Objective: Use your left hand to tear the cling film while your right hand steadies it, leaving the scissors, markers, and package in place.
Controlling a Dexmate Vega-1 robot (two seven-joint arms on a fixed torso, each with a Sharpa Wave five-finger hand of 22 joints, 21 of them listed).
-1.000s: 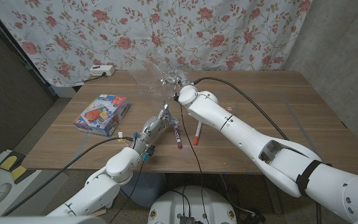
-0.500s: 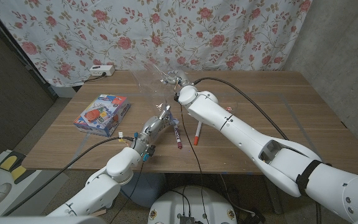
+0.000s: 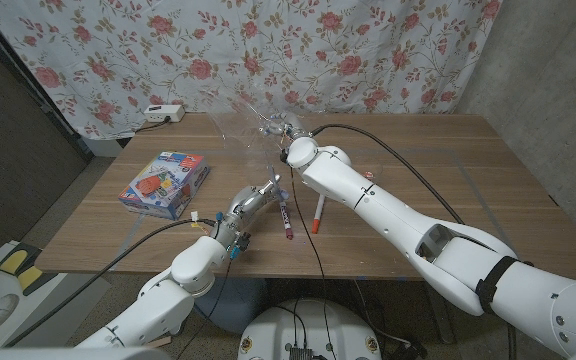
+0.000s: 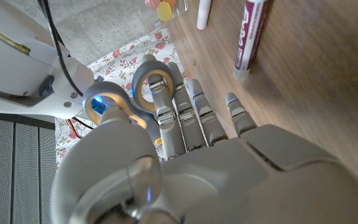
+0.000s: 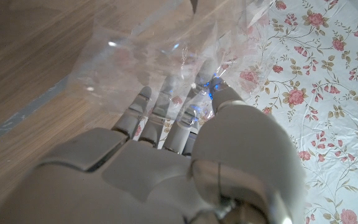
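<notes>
At the tabletop's (image 3: 448,170) far middle, the right hand (image 5: 185,134) grips the crumpled cling film (image 3: 253,125), raised. Nearer, the left hand (image 3: 260,194) holds the scissors, fingers straight, beside a marker (image 3: 285,222).

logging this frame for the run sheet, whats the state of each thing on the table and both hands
cling film: crumpled sheet lifted off the table, held by the right hand
right hand: fingers closed into the film
left hand: low over the table, fingers straight, holding the scissors
purple marker: lying on the table, capped
red marker: lying flat
package: lying flat, closed
scissors: handle rings around the left hand's thumb and finger
power strip: at the table's far edge
</notes>
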